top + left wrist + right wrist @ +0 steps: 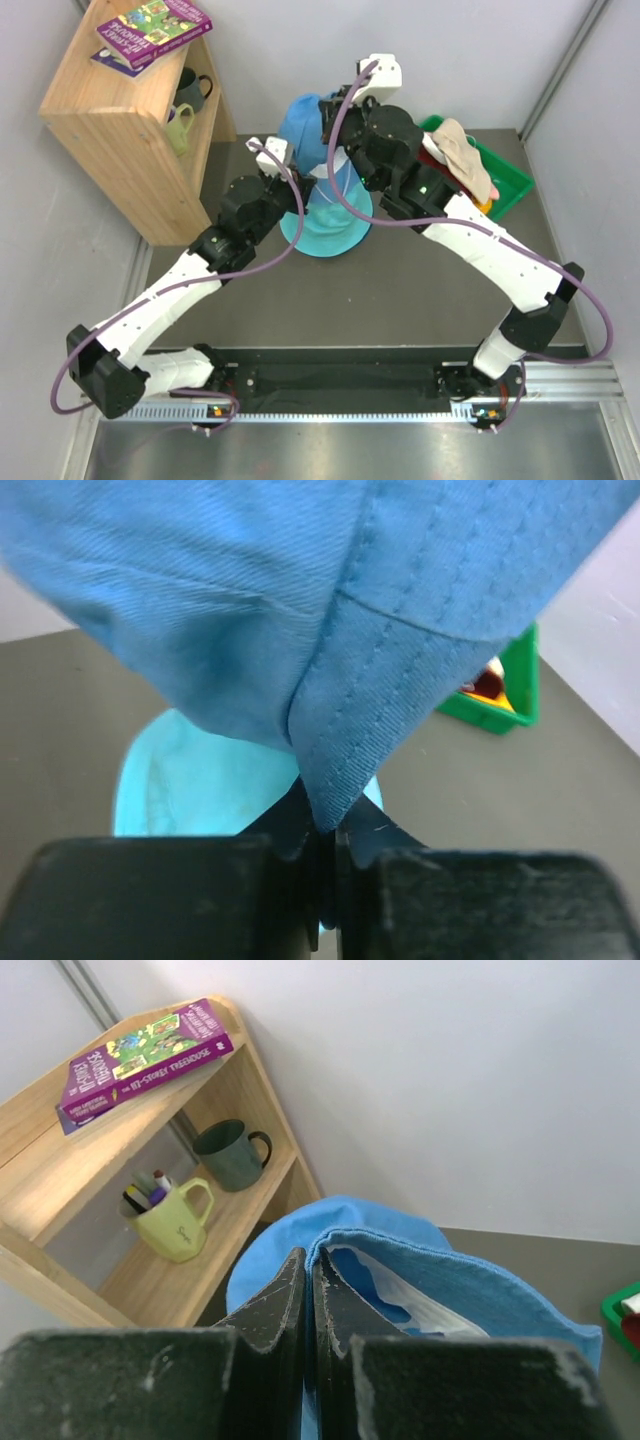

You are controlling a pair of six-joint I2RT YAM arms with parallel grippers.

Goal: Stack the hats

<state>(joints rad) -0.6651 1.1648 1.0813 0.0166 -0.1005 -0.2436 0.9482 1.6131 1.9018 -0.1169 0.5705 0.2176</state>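
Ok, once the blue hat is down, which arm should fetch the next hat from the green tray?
Probably right. The green tray holding the beige hat sits on the right gripper's side, beside that arm; the left gripper would have to cross the teal hat.

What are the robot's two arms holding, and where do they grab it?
The blue hat, held by both arms. The left fingers pinch the edge of its brim, and the right fingers pinch the brim at another spot.

blue hat, teal hat, beige hat, green tray, purple book
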